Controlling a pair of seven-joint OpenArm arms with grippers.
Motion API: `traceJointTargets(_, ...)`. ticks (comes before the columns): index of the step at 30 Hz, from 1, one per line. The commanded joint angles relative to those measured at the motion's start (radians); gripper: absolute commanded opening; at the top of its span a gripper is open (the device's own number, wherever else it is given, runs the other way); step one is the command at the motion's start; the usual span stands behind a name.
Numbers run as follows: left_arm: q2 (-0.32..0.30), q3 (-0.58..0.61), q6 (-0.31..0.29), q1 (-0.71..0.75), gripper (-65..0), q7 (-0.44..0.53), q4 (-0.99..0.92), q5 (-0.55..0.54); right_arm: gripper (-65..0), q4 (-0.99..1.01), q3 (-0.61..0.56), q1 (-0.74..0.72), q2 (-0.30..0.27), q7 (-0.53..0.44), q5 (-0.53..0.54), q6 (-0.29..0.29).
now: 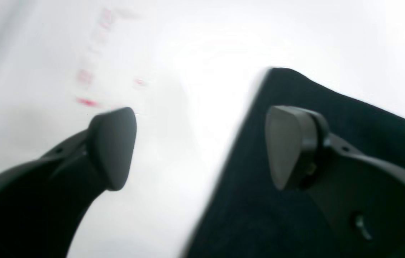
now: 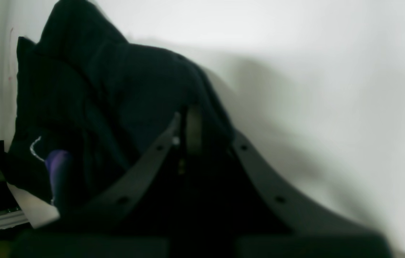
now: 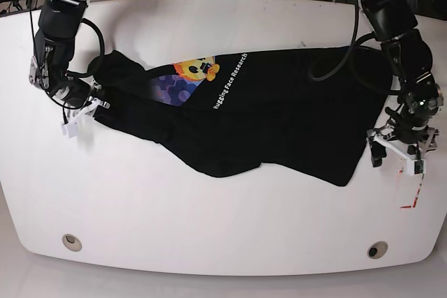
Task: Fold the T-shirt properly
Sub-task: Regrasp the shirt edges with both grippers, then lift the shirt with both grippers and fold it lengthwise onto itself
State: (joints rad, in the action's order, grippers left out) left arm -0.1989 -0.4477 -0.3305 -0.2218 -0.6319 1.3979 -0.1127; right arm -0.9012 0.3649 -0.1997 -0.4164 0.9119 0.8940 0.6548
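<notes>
right pincer (image 2: 188, 125) is clamped on the sleeve end of the T-shirt (image 3: 279, 116), fabric bunched up around it. left pincer (image 1: 199, 147) sits wide apart over the shirt's hem edge, holding nothing. Shirt's soft, light, floppy cotton, so I'd guess it sags and wrinkles when lifted; best grabbed at corners or hem. It's sprawled crumpled across the middle of the white bench (image 3: 209, 221), cables on the floor beyond the shirt's far side

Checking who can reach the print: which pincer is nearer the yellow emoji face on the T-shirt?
Right. The right pincer grips the T-shirt at one end, some way from the emoji face; the left pincer hovers open at the far end.
</notes>
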Motion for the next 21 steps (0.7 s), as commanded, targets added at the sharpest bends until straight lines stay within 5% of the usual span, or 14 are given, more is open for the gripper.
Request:
traceJointTargets(1, -0.014, 0.003, 0.021, -0.055, -12.1, 0.022, -0.067, -0.009, -65.0, -0.011, 0.001, -0.017, -0.02, 0.0, -0.005, -0.002)
traceJointTargets(11, 0.002, 0.01, 0.017, -0.166, -12.1, 0.053, -0.349, -0.008, -65.0, -0.011, 0.001, -0.016, -0.02, 0.0, -0.002, -0.002)
traceJointTargets(21, 0.003, 0.158, -0.025, -0.201, -12.1, 0.111, -0.493, -0.014, -65.0, -0.011, 0.001, -0.017, -0.017, 0.0, 0.0, -0.002)
